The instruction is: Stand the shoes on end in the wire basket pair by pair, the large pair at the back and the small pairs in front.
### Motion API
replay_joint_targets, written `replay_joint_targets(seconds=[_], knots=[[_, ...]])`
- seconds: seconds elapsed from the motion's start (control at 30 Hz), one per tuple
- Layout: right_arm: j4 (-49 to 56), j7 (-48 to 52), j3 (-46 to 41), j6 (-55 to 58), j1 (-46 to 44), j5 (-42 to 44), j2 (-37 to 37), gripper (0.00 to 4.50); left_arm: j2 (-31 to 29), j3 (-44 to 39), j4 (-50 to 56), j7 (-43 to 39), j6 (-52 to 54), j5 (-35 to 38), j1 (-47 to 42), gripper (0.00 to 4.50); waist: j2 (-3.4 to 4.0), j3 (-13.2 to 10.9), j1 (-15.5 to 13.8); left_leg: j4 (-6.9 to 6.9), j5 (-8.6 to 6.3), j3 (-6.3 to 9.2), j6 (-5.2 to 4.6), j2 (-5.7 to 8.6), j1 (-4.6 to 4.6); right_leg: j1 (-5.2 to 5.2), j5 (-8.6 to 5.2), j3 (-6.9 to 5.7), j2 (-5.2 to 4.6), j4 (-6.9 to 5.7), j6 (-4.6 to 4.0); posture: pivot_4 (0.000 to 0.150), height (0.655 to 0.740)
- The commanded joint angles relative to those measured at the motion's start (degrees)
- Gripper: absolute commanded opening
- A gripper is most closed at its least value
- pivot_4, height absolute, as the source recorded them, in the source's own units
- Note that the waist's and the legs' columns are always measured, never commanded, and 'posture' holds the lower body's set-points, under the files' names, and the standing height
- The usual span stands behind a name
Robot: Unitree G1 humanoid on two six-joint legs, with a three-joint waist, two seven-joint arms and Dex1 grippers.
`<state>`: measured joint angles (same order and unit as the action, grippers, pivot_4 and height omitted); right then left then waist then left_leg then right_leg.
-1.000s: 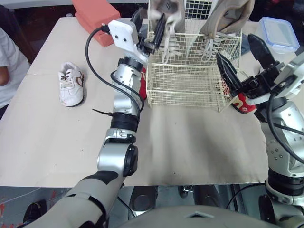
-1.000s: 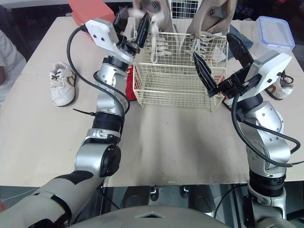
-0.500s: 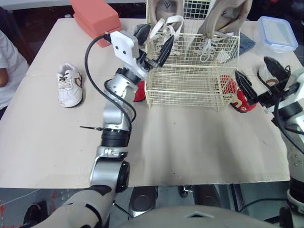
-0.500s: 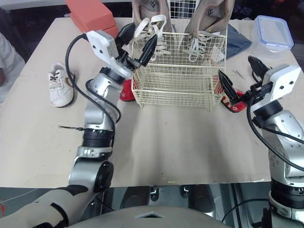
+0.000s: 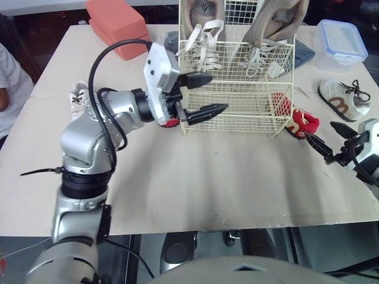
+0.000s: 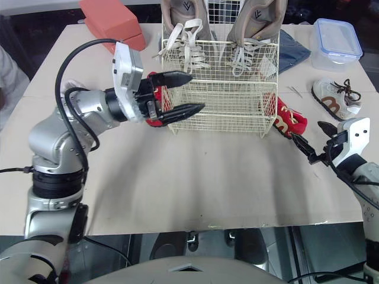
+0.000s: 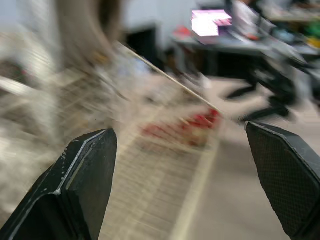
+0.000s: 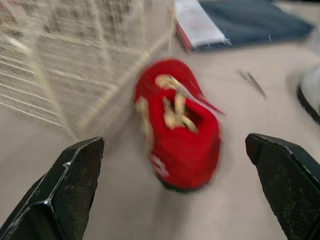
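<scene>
**Both grippers spread beside the basket**

The left gripper (image 5: 217, 92), fingers apart, hovers at the front left corner of the wire basket (image 5: 237, 109), with a red shoe (image 5: 170, 122) under its wrist. The right gripper (image 5: 320, 131), fingers also apart, faces the other red shoe (image 5: 302, 123), which lies against the basket's right side.

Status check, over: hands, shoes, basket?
Left hand open at basket front. Right hand open, aimed at red shoe. Large pair upright at back; front row not yet filled.
</scene>
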<state>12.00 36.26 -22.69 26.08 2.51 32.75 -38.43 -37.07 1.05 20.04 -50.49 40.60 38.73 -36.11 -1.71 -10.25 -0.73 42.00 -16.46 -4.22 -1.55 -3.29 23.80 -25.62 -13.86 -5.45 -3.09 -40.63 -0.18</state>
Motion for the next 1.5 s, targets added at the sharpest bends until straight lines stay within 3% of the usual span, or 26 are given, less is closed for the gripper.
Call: replay_joint_targets(seconds=[0.03,0.13,0.23,0.27,0.3,0.43,0.5,0.87,1.2,1.3,1.5], knots=[[-1.8,3.1,0.5,-0.1,-1.8,0.0,-1.4,4.5,-1.5,0.0,3.6,-1.8,2.1,2.2,0.3,4.42,0.01,0.0,-0.1,-0.01,0.0,0.01,0.0,0.0,0.0,0.0,0.0,-0.01,0.01,0.0,0.0,0.15,0.686],[-3.8,4.1,1.0,0.7,-3.9,0.1,-1.6,4.5,-1.6,-0.5,4.4,-1.7,3.0,2.9,0.7,4.42,0.01,0.0,-0.1,-0.01,0.0,0.03,0.0,0.0,0.01,0.0,0.0,-0.02,0.0,0.0,0.0,0.15,0.686],[-5.6,4.3,1.8,1.0,-6.0,-0.5,-1.4,3.73,-1.9,-0.5,4.7,-2.0,3.2,2.8,0.9,4.5,0.01,0.0,-0.1,0.0,0.0,0.01,-0.01,0.0,0.02,0.0,0.0,0.01,-0.02,0.01,0.01,0.15,0.686],[-6.2,4.3,2.0,1.3,-6.6,-0.6,-1.2,3.3,-1.9,-0.4,4.7,-2.0,3.3,2.8,0.8,4.5,0.01,0.0,-0.1,0.0,0.0,0.0,-0.01,0.0,0.02,0.0,0.0,0.01,-0.03,0.02,0.01,0.15,0.686],[-6.7,4.3,2.3,1.4,-6.9,-1.0,-1.2,2.58,-2.0,-0.1,4.7,-2.2,3.2,2.7,0.7,4.5,0.01,0.0,-0.1,0.0,0.0,0.01,0.0,0.0,0.02,0.0,0.0,0.01,-0.03,0.02,0.01,0.15,0.686],[-7.5,4.0,2.8,1.3,-7.5,-1.8,-0.6,0.7,-1.9,-0.1,4.9,-2.4,3.6,2.9,0.5,4.5,0.01,0.0,-0.1,-0.01,0.02,0.02,0.03,0.0,0.02,0.0,0.0,0.0,-0.01,0.02,0.0,0.15,0.686],[-7.4,3.9,2.7,1.4,-7.6,-1.8,-0.5,0.04,-1.8,-0.1,4.9,-2.5,3.6,2.9,0.5,4.5,0.01,0.0,-0.1,-0.01,0.04,0.01,0.08,0.0,0.02,0.0,0.0,0.0,-0.02,0.02,0.01,0.15,0.686],[-5.6,-3.9,-6.7,-8.5,-9.4,-3.2,1.7,0.04,-2.1,0.7,3.6,-4.5,2.2,1.3,0.1,4.5,0.09,-0.1,-0.1,-0.01,0.08,0.01,0.14,0.0,0.04,-0.01,0.0,0.01,-0.04,0.04,0.01,0.15,0.686],[4.6,-7.8,-11.3,-20.7,-17.3,-2.6,2.8,0.04,-3.4,0.6,2.3,-6.0,1.3,-0.2,0.0,4.5,0.23,-0.1,0.0,-0.1,0.12,-0.03,0.21,0.0,0.01,-0.04,0.0,0.05,0.01,0.04,0.01,0.15,0.686],[9.1,-4.8,-9.2,-23.1,-19.2,-2.8,0.5,0.04,-2.8,-1.7,2.2,-4.7,3.1,2.5,-0.8,4.5,0.4,-0.2,-0.1,-0.1,0.12,-0.04,0.22,0.0,0.02,-0.06,0.0,0.06,-0.01,0.04,0.01,0.15,0.686],[16.3,4.7,-5.7,-17.5,-21.1,6.4,-6.7,0.04,-5.0,-3.1,-1.9,-7.5,0.5,1.4,-2.1,4.5,0.4,-0.2,-0.1,-0.18,0.12,-0.01,0.22,0.01,0.02,-0.04,-0.01,0.02,-0.01,0.12,0.02,0.15,0.686]])
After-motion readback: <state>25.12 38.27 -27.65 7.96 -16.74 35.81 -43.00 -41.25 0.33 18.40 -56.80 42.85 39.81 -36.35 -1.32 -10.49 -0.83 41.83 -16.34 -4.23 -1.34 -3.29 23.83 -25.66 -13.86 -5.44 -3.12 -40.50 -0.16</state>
